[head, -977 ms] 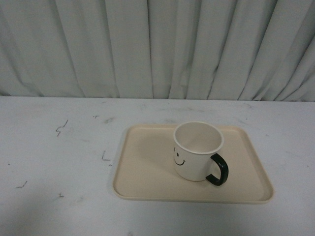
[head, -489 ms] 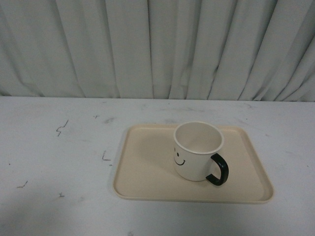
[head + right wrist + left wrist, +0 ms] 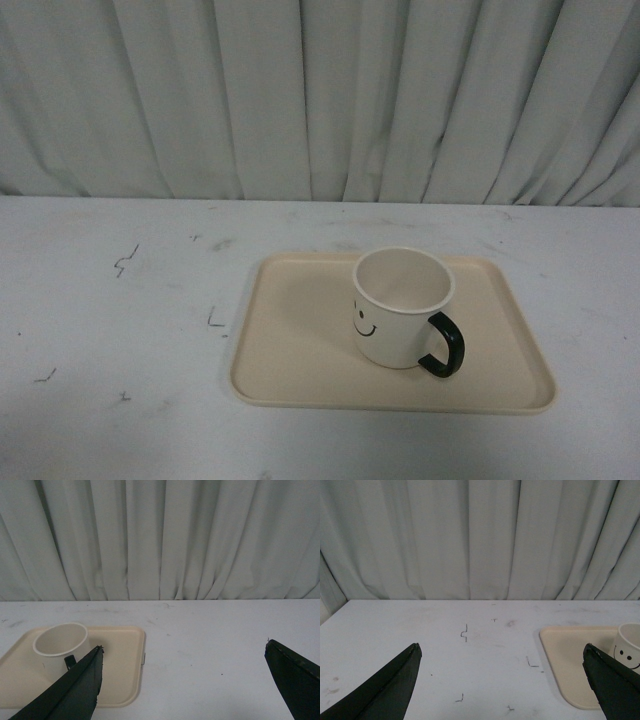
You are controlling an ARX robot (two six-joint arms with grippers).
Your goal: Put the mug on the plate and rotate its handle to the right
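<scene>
Front view: a cream-white cylindrical mug (image 3: 402, 308) with a small black smiley stands upright on the flat beige rectangular plastic plate (image 3: 290, 345), toward 3 o'clock of the plate's centre, on a scuffed white table (image 3: 120, 300) before a pale pleated curtain (image 3: 320, 100); its glossy black loop handle (image 3: 445, 345) points to about 4 o'clock, and neither arm is in sight. Left wrist view: the left gripper (image 3: 501, 646) hangs with its dark fingers spread wide over bare tabletop, holding nothing, the plate's corner and the mug well off to one side. Right wrist view: the right gripper (image 3: 183, 646) is likewise parted and empty, one finger overlapping the plate's near edge in the frame. The placing looks done; the handle step seems all but finished, and any next move would call only for a slight twist toward 3 o'clock
</scene>
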